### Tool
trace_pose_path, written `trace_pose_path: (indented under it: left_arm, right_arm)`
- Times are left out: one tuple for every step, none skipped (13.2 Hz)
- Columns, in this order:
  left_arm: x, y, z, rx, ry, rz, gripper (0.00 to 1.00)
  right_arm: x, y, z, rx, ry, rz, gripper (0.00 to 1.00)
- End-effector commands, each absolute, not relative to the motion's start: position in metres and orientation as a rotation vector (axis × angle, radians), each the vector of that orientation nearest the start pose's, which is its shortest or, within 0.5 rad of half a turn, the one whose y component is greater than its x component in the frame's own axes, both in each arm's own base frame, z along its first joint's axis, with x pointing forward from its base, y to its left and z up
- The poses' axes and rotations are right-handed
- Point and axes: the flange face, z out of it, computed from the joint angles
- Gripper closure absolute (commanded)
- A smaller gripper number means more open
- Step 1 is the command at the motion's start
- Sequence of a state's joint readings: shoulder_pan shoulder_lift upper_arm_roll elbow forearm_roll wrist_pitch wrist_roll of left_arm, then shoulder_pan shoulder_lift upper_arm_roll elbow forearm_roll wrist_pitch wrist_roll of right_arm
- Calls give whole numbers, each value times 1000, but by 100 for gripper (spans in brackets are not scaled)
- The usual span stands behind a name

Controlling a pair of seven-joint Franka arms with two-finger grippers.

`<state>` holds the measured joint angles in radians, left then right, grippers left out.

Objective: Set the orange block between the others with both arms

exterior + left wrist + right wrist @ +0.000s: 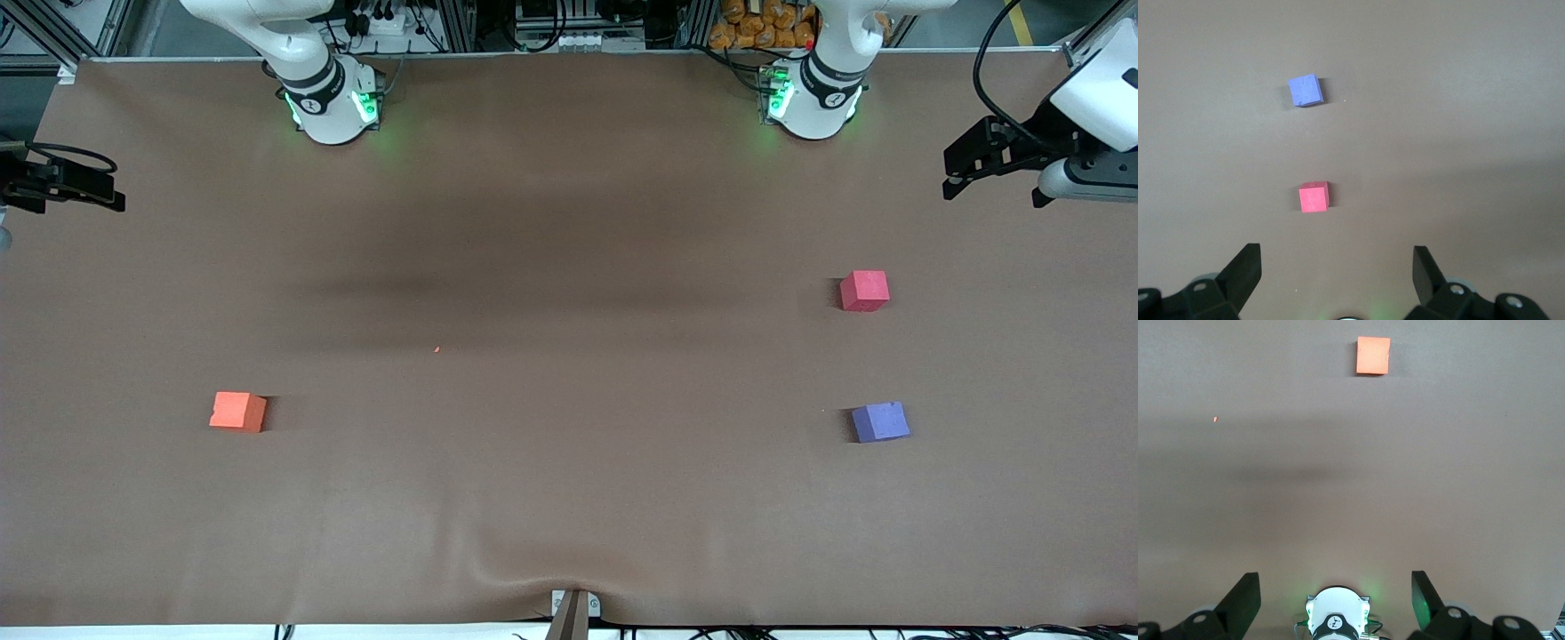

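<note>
— While both arms wait at the ends of the surface, where is the orange block [237,412]?

— On the brown surface [569,498] toward the right arm's end, resting flat, nothing touching it. The right wrist view has it [1373,355] well out ahead of the right tool [1336,590], with bare cloth between them.

— And that tool?

— The right tool [62,182] hangs at the edge of the right arm's end, fingers [1245,597] spread wide, nothing between them. The right arm's own green-lit base [1336,613] shows between the fingertips in its wrist view.

— Anything near the block?

— Only a tiny orange speck [436,349] on the cloth, well apart from it, toward the middle of the surface.

— The other two cubes?

— Both toward the left arm's end, well apart from the orange one. The red cube [864,291] lies farther from the front camera, the purple cube [880,421] nearer, with an open gap of cloth between them. Seen from the left tool [1337,267], the red cube [1313,197] is the closer one, just ahead of its fingertips; the purple cube [1305,90] sits farther out in the same line.

— State of the left tool?

— The left tool [978,164] is up at the left arm's end of the surface, fingers [1426,270] wide apart and empty.

— The bases?

— Both stand along the edge farthest from the front camera, the left base [813,102] and right base [333,107] lit green.
</note>
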<state>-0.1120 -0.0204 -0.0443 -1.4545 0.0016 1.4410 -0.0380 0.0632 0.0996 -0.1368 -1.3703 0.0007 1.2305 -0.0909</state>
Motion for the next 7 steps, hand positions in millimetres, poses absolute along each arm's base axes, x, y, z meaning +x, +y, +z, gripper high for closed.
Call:
trace_pose_path:
  left_arm:
    - [521, -82, 681, -3141, 248, 1, 0]
    - [522, -82, 682, -3140, 261, -1, 0]
    - [522, -82, 682, -3140, 261, -1, 0]
    - [522, -81, 682, -3137, 260, -2, 0]
    - [522, -80, 681, -3136, 259, 1, 0]
    - [522, -81, 682, -3138, 263, -2, 0]
    - [521, -80, 682, -3143, 262, -1, 0]
  right_arm:
    - [541, -33, 645, -3097, -15, 345, 0]
    - [541, -36, 646, -3077, -6, 338, 0]
    - [541, -36, 646, -3072, -8, 336, 0]
    - [541, -37, 646, -3068, -7, 336, 0]
    - [540, -35, 645, -3066, -7, 342, 0]
    - [540, -33, 644, -3066, -12, 347, 0]
    - [540, -32, 644, -3066, -14, 348, 0]
